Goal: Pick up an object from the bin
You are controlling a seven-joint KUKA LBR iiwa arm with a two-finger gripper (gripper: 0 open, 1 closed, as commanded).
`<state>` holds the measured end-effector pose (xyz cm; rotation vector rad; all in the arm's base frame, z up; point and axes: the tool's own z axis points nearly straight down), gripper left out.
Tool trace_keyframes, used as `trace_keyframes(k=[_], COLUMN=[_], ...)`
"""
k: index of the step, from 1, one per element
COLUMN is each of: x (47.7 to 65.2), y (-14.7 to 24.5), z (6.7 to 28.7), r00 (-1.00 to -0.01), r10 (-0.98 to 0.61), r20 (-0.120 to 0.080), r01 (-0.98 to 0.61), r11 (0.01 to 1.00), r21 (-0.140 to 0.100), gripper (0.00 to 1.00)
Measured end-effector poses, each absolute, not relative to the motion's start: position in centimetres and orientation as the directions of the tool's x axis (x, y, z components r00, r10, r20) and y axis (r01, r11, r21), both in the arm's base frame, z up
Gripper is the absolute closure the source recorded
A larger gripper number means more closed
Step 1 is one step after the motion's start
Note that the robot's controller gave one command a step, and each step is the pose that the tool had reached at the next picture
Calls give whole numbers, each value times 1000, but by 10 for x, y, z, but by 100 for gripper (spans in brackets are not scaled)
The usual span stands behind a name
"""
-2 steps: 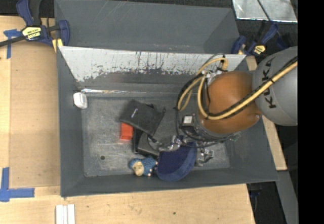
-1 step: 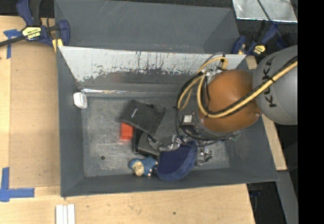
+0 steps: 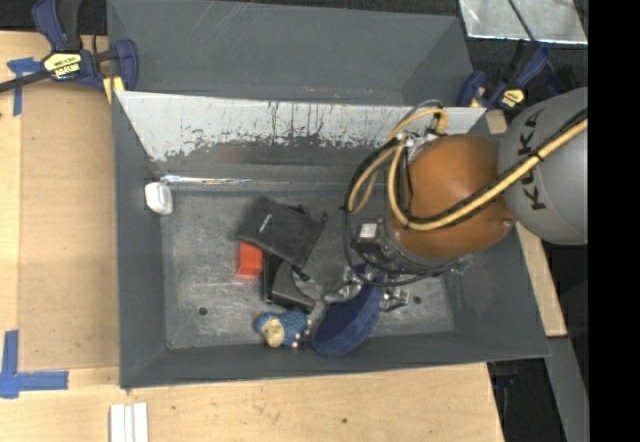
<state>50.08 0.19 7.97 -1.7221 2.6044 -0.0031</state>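
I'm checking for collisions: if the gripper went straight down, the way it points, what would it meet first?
Probably the dark blue rounded thing at the front of the bin, just under the gripper; depth is unclear, so possibly the bare floor beside it.

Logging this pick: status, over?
Gripper low, bin front right. Blue pouch at its tip. Black box and small doll close beside.

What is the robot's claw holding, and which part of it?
It cannot be told. The claw is down in the bin at the upper end of a dark blue rounded thing, but no grip on it can be made out.
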Motion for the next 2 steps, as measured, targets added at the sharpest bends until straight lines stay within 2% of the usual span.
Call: trace_keyframes(k=[1, 2], x=[502, 503], y=[2, 3], z=[106, 119], r00=[-395, -399], r10=[-919, -917], r20=[-4, -3], r01=[-919, -917], r11=[395, 399], r21=[-5, -4], gripper=[100, 100])
